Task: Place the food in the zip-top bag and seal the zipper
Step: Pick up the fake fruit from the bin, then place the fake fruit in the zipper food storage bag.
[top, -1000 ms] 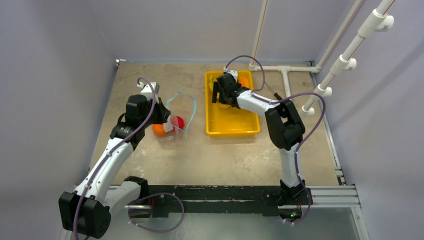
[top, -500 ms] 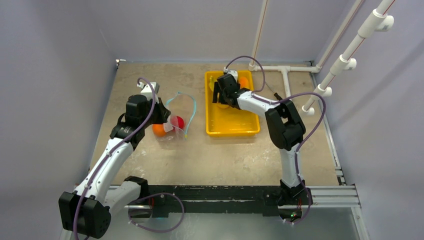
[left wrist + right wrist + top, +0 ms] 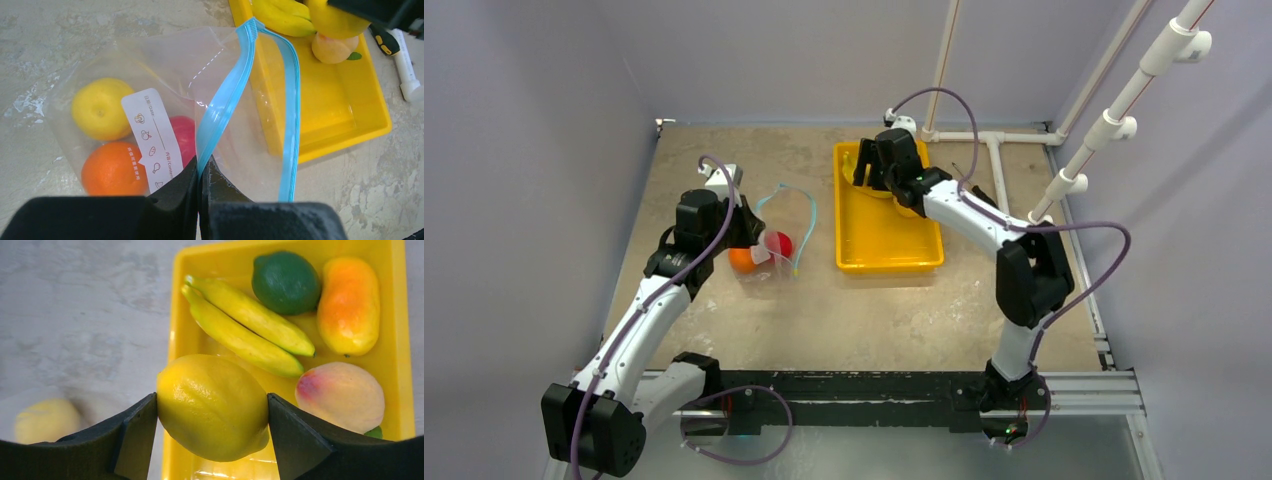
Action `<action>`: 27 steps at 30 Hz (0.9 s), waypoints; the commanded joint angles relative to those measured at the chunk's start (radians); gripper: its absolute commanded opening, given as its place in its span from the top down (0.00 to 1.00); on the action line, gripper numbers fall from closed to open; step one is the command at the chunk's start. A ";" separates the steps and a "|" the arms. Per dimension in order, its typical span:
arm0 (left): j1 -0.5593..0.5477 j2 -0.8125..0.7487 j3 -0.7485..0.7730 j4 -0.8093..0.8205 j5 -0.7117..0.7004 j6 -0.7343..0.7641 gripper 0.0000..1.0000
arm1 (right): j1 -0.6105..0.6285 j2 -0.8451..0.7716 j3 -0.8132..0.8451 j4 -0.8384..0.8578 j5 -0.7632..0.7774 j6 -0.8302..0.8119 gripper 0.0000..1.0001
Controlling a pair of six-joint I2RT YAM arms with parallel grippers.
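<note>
Tool point(image 3: 212, 415) clamps lemon point(image 3: 210, 395) over yellow tray point(image 3: 178, 310).

Bag point(image 3: 786, 222) left of tray point(image 3: 890, 245); bananas point(image 3: 250, 326) in tray.

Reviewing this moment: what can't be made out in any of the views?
Top view: fruit at the tray's far end, hidden under the right arm.
Left wrist view: red apple, mostly behind the zip-top bag's white label.
Right wrist view: pale yellow blob at lower left, too blurred to name.
</note>
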 commanded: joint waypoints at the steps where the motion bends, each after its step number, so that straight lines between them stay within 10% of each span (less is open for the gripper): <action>1: -0.004 -0.008 0.003 0.020 -0.004 0.016 1.00 | 0.009 -0.104 -0.022 0.042 -0.057 -0.018 0.75; 27: -0.004 -0.015 0.005 0.017 -0.003 0.016 1.00 | 0.255 -0.232 -0.005 0.139 -0.283 -0.104 0.75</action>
